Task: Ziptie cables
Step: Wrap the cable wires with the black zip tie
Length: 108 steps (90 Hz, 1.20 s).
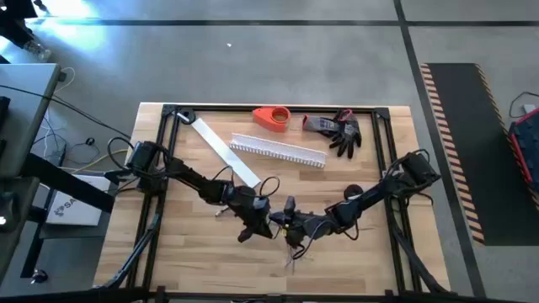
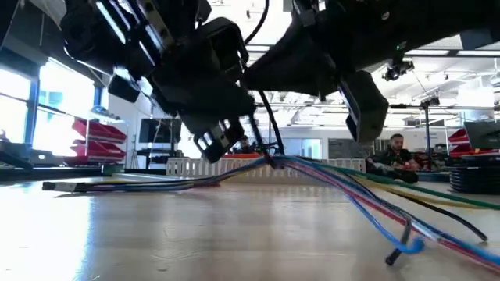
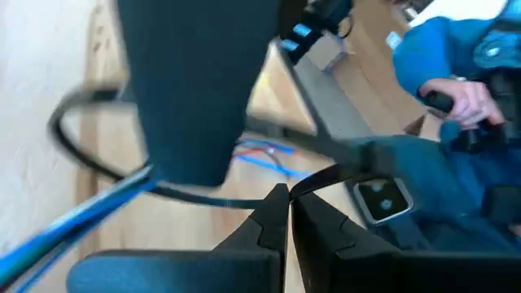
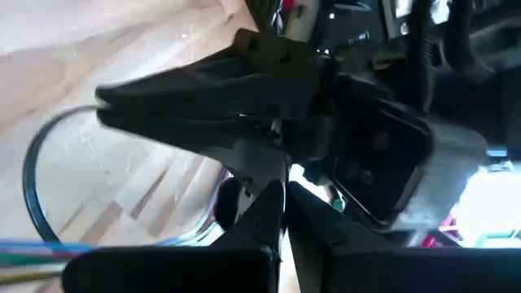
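With both grippers, left [image 1: 263, 220] and right [image 1: 290, 222], pinched tight on the black zip tie [image 2: 268, 125] above the cables [image 2: 344, 181] bunched mid-table toward the near edge, a jerky pull could likely slip the tie off the bundle.

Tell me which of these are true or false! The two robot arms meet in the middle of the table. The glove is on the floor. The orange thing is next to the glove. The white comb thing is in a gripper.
1. The two arms meet near the table's middle. True: the left gripper and the right gripper are close together over the cables.
2. The glove is on the floor. False: it lies on the table, near the far edge.
3. The orange thing is beside the glove. True.
4. The white comb channel is in a gripper. False: it lies on the table, apart from both grippers.
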Tool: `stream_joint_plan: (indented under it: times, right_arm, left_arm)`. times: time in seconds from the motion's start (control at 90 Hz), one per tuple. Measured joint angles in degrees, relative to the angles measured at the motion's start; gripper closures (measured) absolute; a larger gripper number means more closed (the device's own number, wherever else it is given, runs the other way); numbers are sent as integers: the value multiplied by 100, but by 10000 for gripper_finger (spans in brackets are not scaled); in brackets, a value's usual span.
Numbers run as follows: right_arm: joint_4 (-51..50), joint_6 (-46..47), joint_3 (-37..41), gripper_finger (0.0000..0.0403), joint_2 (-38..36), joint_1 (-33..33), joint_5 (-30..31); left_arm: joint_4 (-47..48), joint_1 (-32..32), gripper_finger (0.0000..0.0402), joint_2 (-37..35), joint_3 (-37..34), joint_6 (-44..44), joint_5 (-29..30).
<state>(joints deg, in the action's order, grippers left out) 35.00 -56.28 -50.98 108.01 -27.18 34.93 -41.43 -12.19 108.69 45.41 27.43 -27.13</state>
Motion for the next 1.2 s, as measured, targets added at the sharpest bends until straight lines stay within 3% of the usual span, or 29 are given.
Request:
stream_joint_plan:
  times: [0.422, 0.744, 1.2]
  right_arm:
    - [229, -501, 0, 403, -2, -61, -9]
    - [245, -825, -102, 403, -2, -63, -378]
    - [-270, -278, -236, 403, 0, -63, -503]
  left_arm:
    - [-43, 136, 402, 10, 0, 256, -438]
    - [-109, 188, 402, 150, 0, 416, -646]
    - [-174, 202, 402, 301, 0, 248, -580]
